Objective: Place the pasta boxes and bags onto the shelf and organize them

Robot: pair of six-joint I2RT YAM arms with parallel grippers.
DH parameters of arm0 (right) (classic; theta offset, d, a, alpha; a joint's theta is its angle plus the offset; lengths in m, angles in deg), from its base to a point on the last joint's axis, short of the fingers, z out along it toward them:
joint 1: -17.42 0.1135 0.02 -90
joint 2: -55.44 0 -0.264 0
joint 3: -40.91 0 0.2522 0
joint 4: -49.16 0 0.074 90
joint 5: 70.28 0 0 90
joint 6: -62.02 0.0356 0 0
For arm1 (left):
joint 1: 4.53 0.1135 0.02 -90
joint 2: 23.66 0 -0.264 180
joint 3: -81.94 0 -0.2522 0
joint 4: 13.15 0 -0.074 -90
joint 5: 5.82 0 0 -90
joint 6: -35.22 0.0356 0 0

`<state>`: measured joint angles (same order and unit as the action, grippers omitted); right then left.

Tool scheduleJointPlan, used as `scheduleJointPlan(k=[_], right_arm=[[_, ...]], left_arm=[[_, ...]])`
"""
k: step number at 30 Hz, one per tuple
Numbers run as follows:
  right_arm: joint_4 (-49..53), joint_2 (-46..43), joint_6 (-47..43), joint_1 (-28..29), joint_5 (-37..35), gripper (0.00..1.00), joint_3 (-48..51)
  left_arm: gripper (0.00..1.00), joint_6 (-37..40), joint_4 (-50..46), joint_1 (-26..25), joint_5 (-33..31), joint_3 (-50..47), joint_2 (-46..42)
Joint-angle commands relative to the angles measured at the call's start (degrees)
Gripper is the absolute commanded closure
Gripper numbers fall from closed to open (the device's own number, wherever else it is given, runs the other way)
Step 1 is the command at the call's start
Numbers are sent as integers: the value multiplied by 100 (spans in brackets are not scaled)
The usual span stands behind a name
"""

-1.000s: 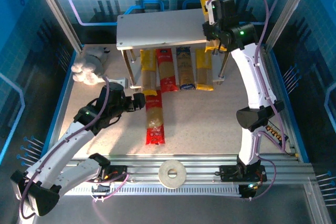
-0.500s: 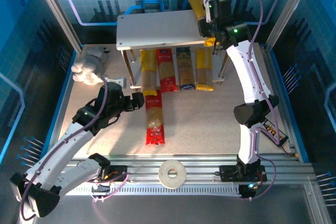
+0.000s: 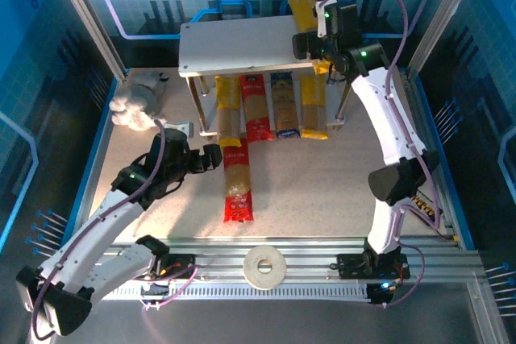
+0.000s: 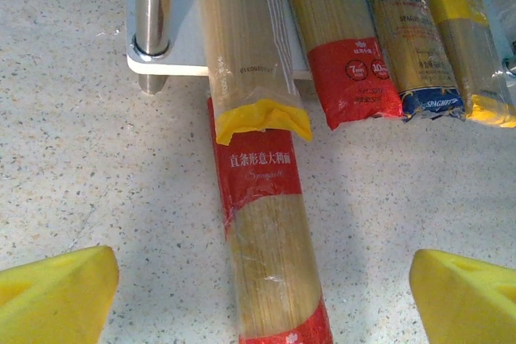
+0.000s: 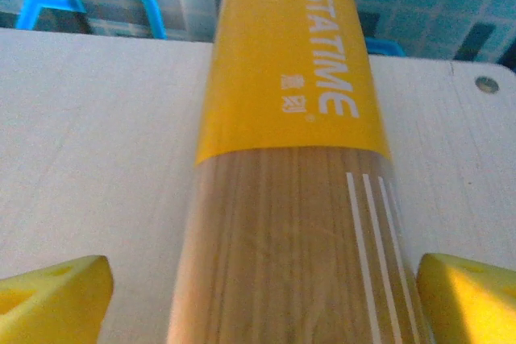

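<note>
Now a yellow pack (image 3: 305, 12) juts past the shelf's (image 3: 234, 50) far edge.

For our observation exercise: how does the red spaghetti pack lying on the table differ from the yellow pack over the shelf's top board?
The red pack is red-wrapped, the yellow pack yellow-banded. The red pack lies on the table; the yellow pack sits over the shelf's top board. Both are long spaghetti packs, each with an open gripper at it: left gripper, right gripper.

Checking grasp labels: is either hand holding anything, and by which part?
Apparently nothing. The right hand straddles the yellow pack lying on the shelf, fingers wide, a gap showing; the left hand is open.
</note>
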<state>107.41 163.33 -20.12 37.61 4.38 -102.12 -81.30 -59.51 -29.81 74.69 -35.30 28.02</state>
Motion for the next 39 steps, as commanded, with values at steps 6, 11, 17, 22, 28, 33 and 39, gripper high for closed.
scheduleJointPlan(k=[6,11,17,22,28,33,39], right_arm=[[-1472,-1463,70,-27,409,0,730],[-1923,-2755,12,200,394,0,2028],[-1709,-3673,94,472,678,0,2846],[-1162,-3904,93,871,965,0,2971],[-844,-4378,287,1524,962,0,3839],[-769,-4604,438,1851,913,0,4263],[-773,-4698,484,1895,1042,0,4397]], left_arm=[[7,-61,446,8,842,-565,137],[8,-502,715,-478,660,-968,446],[8,-997,869,-1307,117,-891,1350],[8,-1352,1279,-1514,18,-890,2017],[7,-1436,1315,-1524,0,-768,2588],[4,-1437,1454,-1526,-128,-616,3207],[4,-1344,1558,-1531,-322,-279,3821]])
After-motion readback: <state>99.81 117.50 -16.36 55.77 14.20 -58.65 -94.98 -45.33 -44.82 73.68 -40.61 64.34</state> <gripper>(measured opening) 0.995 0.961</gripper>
